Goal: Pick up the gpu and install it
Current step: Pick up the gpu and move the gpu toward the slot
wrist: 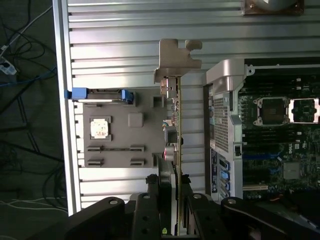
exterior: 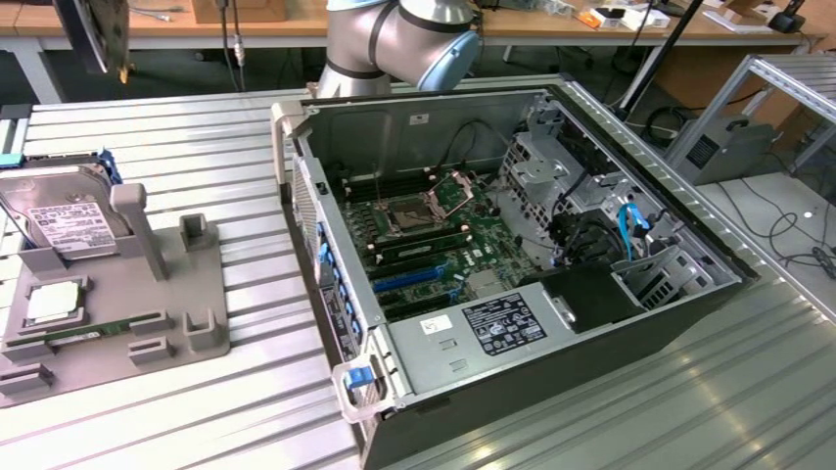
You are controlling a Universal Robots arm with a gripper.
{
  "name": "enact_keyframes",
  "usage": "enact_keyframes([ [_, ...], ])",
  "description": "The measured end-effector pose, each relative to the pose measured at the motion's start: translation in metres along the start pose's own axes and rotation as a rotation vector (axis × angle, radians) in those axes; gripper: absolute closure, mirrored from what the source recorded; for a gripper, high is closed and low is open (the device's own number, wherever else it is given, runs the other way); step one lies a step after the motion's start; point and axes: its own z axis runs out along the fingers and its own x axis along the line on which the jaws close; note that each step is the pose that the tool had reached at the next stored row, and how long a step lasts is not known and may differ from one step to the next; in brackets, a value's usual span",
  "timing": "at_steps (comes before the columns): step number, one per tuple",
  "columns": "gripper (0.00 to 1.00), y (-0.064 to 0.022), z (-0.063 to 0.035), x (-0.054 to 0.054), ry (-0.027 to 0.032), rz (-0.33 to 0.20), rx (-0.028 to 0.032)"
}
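The jaws are closed partway, pressed against both faces of the gpu. They hold it edge-on, so the board runs straight away from the wrist. Small components stand off one face of the card, and its silvery bracket is at the end farthest from the jaws. The card hangs in the air outside the computer case, over the strip of ribbed metal worktop just beside the case's outer wall. It touches neither the case nor anything on the worktop, and it is not yet seated inside.

Beneath the card, on the side away from the case, a grey parts holder lies on the worktop, near the case but apart from it. A hard drive with a white label stands on edge in the holder. A square silvery processor chip lies flat in a pocket, and a narrow green memory stick rests in a slot beside the chip.

The case lies on its side with the open face up. The motherboard covers its floor, with a metal-framed processor socket near the middle. A power supply with a black label fills the case's corner nearest the exterior camera. Blue cables run down beside the drive bays at the case's end on the exterior view's right.

Beyond the case's far wall, the robot arm rises, grey with a blue joint cap.
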Motion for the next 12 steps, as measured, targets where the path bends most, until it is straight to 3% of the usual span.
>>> enact_keyframes([
  [12, 0.73, 0.0000, -0.0119, 0.000, 0.0000, 0.000, 0.0000],
])
